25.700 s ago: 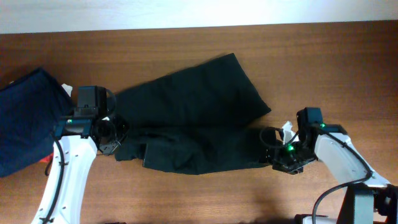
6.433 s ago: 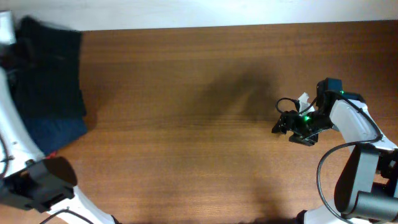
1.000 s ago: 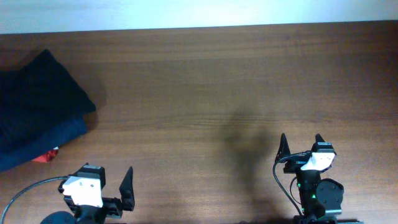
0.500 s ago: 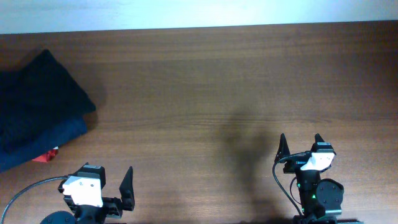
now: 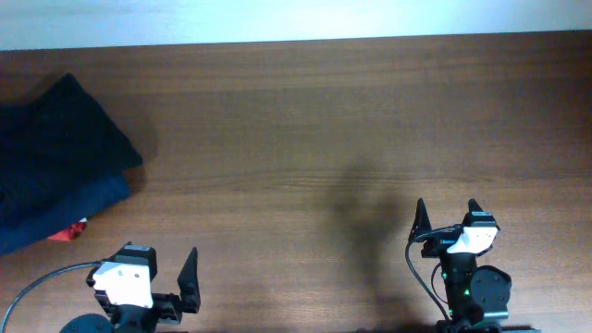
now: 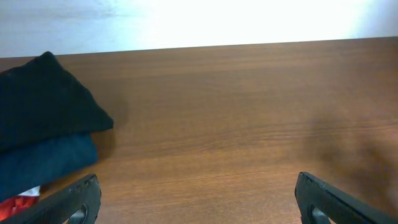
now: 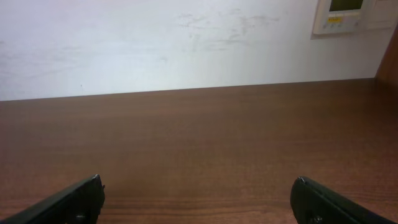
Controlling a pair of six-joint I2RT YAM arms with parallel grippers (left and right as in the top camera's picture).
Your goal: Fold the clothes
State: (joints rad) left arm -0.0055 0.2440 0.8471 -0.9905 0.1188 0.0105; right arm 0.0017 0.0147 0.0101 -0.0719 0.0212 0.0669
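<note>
Nothing is shifting against the frame just before. Against the older frames, both arms are now sitting parked at the near table edge, and the black shorts (image 5: 57,139) are no longer lying spread across the middle but are folded on the pile at the left. Nearest the camera, the left gripper (image 6: 198,180) is holding its fingers (image 6: 76,198) spread wide with nothing between them, hovering high over bare wood. The right gripper (image 5: 447,208) is doing the same at the near right, jaws wide apart and gripping nothing, pointing toward the far side. The brown wooden table (image 5: 296,120) is running out ahead of both, with a soft shadow lying on it to the left of the right gripper. Farther out at the left edge, the shorts are resting as a dark folded bundle on top of a navy folded garment (image 5: 65,215). One corner is poking out toward the table centre, and the bundle is well apart from both grippers. A red bit (image 5: 68,232) is peeking out under the navy garment's near edge. Beyond the table's far edge a white wall (image 7: 186,43) is showing, with a pale wall panel (image 7: 341,16) at the top right of the right wrist view.
</note>
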